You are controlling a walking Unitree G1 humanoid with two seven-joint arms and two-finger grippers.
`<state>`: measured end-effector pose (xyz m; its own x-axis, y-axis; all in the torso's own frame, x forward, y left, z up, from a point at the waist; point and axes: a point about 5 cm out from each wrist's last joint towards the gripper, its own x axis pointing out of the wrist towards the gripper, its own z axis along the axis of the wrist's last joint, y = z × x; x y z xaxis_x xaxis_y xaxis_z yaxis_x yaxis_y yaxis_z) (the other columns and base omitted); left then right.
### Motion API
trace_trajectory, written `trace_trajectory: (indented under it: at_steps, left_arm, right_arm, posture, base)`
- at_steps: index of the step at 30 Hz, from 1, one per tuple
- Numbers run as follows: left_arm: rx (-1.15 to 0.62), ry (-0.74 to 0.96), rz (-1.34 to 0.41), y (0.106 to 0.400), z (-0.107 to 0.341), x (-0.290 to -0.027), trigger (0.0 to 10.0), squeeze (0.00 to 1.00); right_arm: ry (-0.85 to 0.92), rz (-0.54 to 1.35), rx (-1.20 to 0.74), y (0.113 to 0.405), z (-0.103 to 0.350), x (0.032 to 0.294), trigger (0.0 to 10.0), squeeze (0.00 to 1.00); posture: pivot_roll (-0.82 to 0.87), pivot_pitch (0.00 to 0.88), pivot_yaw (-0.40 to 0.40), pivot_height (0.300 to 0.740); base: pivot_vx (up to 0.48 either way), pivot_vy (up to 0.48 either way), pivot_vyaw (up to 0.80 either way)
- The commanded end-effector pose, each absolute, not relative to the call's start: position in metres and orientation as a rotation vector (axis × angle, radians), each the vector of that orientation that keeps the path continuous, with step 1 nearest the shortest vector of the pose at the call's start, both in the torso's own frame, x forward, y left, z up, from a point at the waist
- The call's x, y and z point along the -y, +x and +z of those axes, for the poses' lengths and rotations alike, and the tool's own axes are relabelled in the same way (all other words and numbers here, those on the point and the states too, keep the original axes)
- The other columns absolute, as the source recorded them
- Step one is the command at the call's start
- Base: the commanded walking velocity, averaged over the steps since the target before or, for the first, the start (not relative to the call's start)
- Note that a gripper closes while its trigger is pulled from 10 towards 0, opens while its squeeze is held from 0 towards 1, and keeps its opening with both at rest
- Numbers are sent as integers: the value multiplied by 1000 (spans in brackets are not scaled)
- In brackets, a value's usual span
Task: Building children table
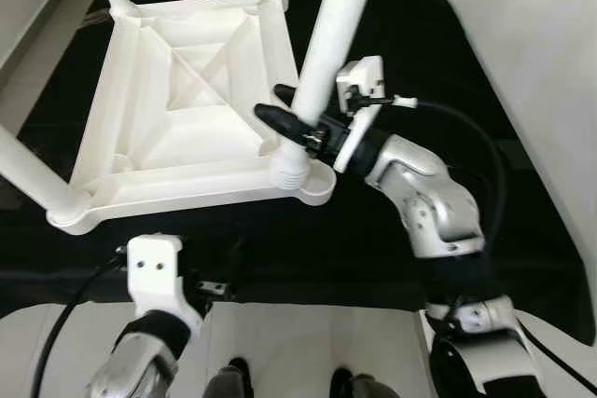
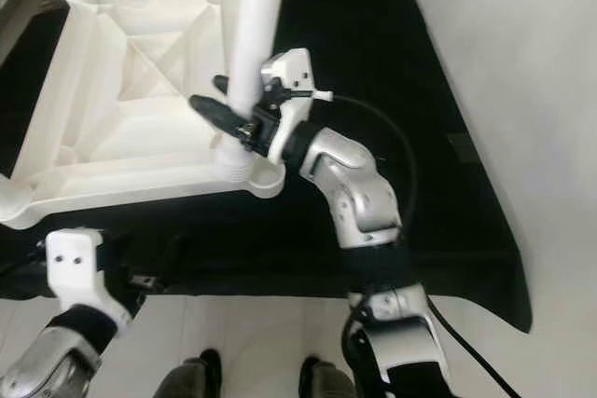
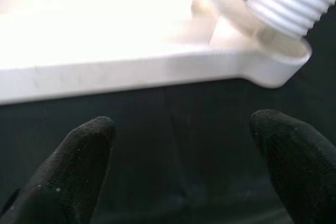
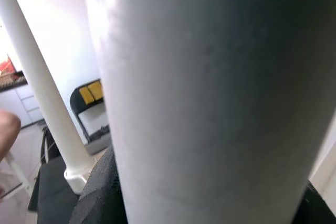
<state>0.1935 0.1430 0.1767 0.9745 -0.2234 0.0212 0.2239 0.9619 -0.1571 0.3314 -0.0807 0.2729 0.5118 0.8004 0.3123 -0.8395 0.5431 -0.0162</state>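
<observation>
Right gripper (image 1: 284, 116) clamps the white table leg (image 1: 328, 34) just above its threaded end, which is held just over the corner socket of the upturned tabletop (image 1: 187, 118) on the black cloth (image 1: 392, 230). Left gripper (image 3: 184, 156) hovers with fingers spread near the tabletop's edge. Risk: cross-threading, since the leg's long axis tilts off vertical, pointing upward.

Home room: black cloth over a table, pale wall (image 1: 522, 34), folded black-and-yellow chair (image 4: 92, 103) behind.
</observation>
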Motion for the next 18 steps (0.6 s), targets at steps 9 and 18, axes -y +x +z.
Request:
trace_trajectory:
  at_steps: [9,18]
  left_arm:
    - [25,-144,-289,197,174,-135,10000,0]
    - [35,-148,-302,196,173,-133,10000,0]
  right_arm:
    - [106,1047,313,315,283,77,10000,0]
    - [128,1102,335,309,283,77,10000,0]
  posture:
    - [-71,159,11,740]
    - [-69,160,14,740]
  base:
    - [326,0,178]
    - [337,0,178]
